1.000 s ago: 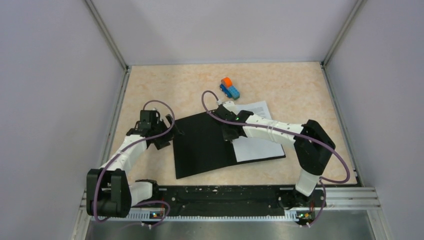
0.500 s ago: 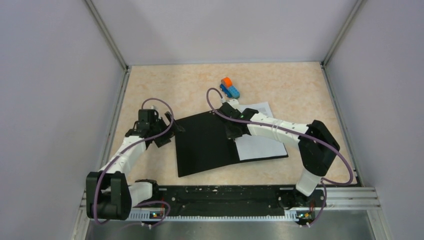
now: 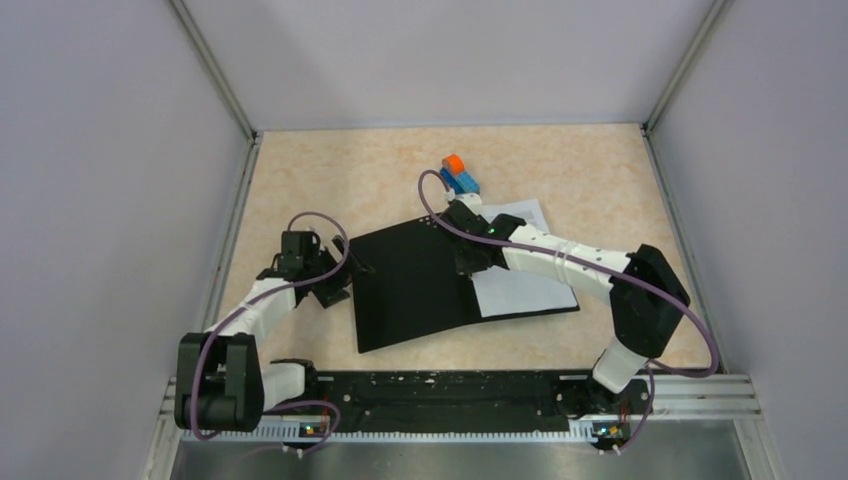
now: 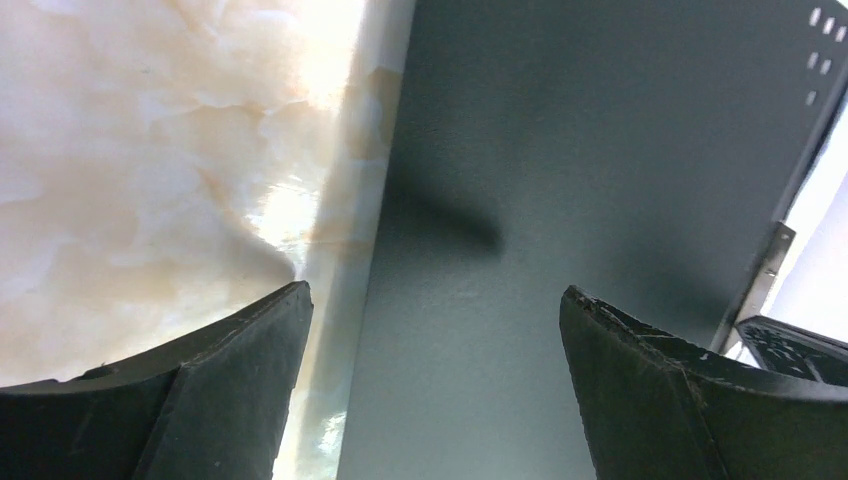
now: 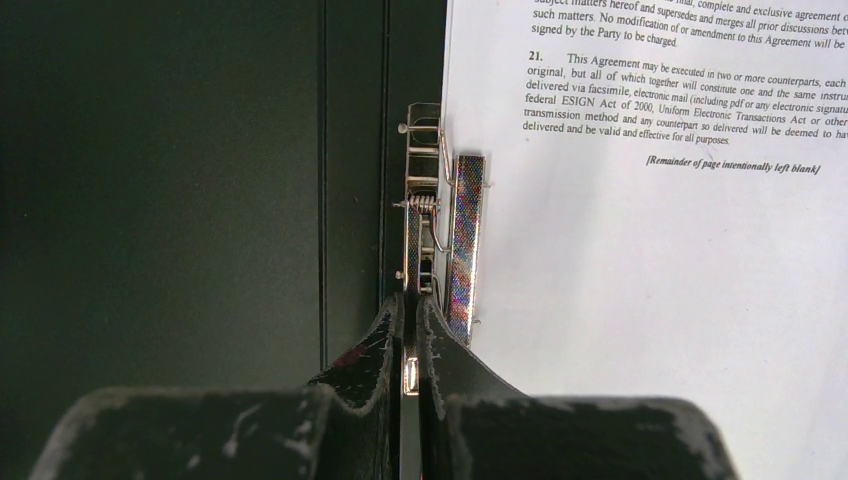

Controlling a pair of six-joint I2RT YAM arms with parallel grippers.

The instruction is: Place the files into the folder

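Files: printed white sheets on the right half of the open black folder, beside its metal clip. Left hand released, hovering at the folder's left edge over the worktop. Right hand clenched on the metal clip. Toy truck just beyond the folder's far edge.

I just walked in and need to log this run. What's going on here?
The folder lies open, black inside up, with the files on its right half. The right gripper is pinched shut on the metal clip by the paper's edge. The left gripper hangs open over the folder's left edge, holding nothing. A toy truck sits behind them.
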